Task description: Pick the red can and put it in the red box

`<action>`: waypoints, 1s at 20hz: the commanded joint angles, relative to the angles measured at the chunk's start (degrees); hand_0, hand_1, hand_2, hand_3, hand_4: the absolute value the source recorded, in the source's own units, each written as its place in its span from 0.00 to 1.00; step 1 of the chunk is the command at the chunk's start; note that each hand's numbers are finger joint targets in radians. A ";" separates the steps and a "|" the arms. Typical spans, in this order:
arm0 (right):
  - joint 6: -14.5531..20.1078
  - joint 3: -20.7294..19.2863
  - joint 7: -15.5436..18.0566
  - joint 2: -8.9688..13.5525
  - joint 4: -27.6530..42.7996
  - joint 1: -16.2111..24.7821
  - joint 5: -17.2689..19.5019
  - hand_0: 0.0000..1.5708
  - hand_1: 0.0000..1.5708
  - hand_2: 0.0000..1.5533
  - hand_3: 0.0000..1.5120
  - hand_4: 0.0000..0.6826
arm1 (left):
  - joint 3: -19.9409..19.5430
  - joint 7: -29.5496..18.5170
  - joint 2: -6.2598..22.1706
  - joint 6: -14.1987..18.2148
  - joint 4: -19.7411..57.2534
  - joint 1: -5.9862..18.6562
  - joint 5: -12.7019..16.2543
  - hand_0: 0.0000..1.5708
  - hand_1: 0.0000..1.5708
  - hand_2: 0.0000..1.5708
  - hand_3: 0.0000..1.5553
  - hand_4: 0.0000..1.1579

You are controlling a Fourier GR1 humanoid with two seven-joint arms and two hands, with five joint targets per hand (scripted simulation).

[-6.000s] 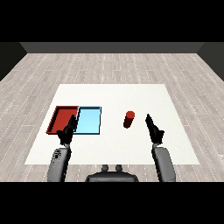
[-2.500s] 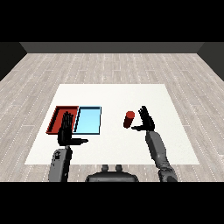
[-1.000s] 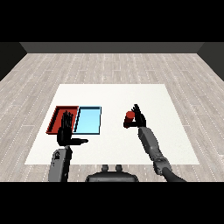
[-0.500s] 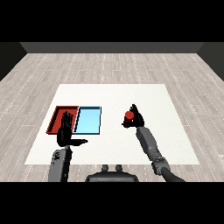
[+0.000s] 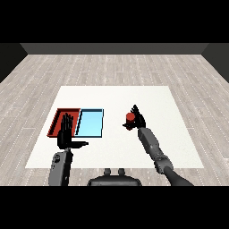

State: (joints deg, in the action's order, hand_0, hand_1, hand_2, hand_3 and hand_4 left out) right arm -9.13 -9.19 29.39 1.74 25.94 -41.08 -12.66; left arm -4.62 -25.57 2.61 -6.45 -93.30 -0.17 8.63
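The red can (image 5: 129, 118) is held right of the table's middle, with my right hand (image 5: 137, 118) curled round it from the right. Only the can's top and part of its side show past the fingers. The red tray (image 5: 59, 119) lies at the left of the table, with the light blue tray (image 5: 91, 122) touching its right side. My left hand (image 5: 66, 133) stands upright over the near edge of the red tray, fingers straight and thumb out to the right, holding nothing.
The white table (image 5: 116, 98) stretches well beyond both trays and the can. Grey wooden floor surrounds it on all sides.
My right hand reached in to the can, closed round it and has carried it slightly left and up. My left hand rose upright with straight fingers and has stayed there.
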 commanded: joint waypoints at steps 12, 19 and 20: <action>6.78 -0.78 1.61 0.30 -7.80 -4.21 1.78 0.97 0.97 0.97 0.97 0.72 | -1.01 1.99 1.22 -0.62 -1.93 0.79 1.44 0.00 0.00 0.00 0.00 0.00; 11.92 0.63 4.06 -0.25 -13.88 -6.68 5.86 0.98 0.98 0.95 0.94 0.84 | 1.03 -0.51 -1.32 1.89 0.58 1.11 -1.63 0.00 0.00 0.00 0.00 0.00; 13.83 2.11 -0.69 -0.24 -11.00 -7.24 6.74 0.97 0.97 0.95 0.94 0.81 | 2.27 0.73 -1.42 0.92 -5.08 -3.64 -0.95 0.00 0.00 0.00 0.00 0.00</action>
State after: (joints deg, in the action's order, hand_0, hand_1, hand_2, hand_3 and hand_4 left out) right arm 2.79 -8.34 30.65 1.41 15.07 -47.35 -7.71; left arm -3.48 -26.15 1.69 -5.62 -94.76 -1.28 7.59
